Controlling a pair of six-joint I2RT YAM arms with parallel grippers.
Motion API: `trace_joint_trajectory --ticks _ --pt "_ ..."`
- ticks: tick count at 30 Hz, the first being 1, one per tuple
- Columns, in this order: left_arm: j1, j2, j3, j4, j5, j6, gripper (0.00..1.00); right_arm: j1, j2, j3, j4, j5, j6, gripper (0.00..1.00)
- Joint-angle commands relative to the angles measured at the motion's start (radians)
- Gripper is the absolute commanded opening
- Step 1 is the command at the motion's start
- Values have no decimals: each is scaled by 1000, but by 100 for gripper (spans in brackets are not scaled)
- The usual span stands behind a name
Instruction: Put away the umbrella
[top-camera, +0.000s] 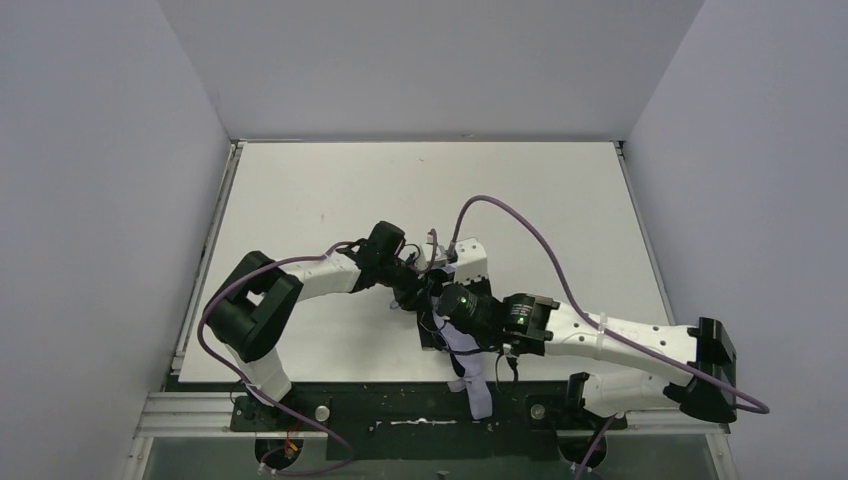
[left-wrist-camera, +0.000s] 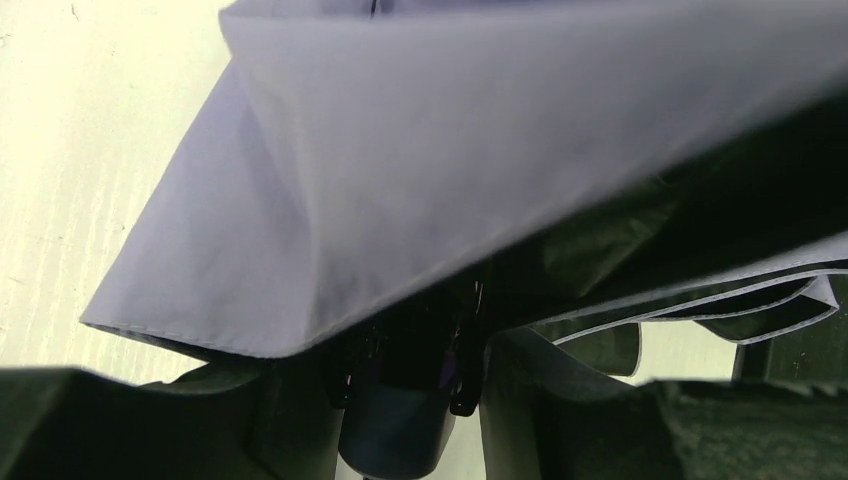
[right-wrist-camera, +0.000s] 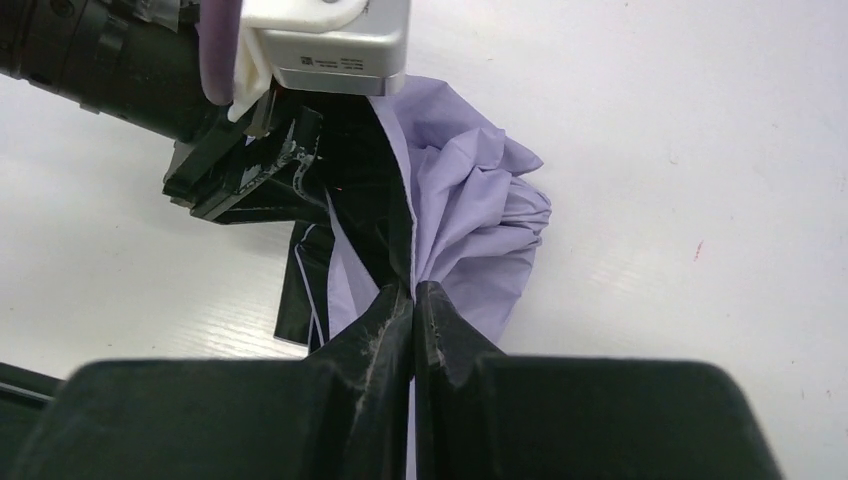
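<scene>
Right wrist view has the right claw (right-wrist-camera: 413, 300) clenched, its tips meeting on a fold of the umbrella (right-wrist-camera: 470, 200), so it looks to be pinching the pale lavender cloth where it bunches against the black lining. The umbrella lies collapsed but loose and crumpled on the bench (top-camera: 300, 190), near the middle of the near side and under both wrists, with a tongue of cloth trailing over the near edge in the top view.

The left claw (left-wrist-camera: 410, 410) sits just beside it, with cloth draped over its camera and a dark rounded part of the umbrella between its fingers. I cannot tell whether it is truly gripping that part or only straddling it.

My reading is that the cloth is being gathered round the shaft, with tidying and fastening not yet done. The next move probably calls for a gentle pull on the pinched fold while the other claw steadies the body. A hard tug could slip the thin cloth free or drag the whole bundle across the bench.
</scene>
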Motion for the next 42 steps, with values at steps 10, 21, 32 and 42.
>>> trace_joint_trajectory --ticks 10,21,32,42 --pt "0 9 27 -22 -90 14 0 18 -149 -60 -90 -207 122 0" --pt "4 9 26 -25 -101 11 0 39 -231 -55 -410 -109 238 0" --pt "4 11 27 -31 -100 20 0 39 -305 -50 -312 -91 160 0" --pt "1 8 27 -37 -110 25 0 45 -376 -18 -359 -55 170 0"
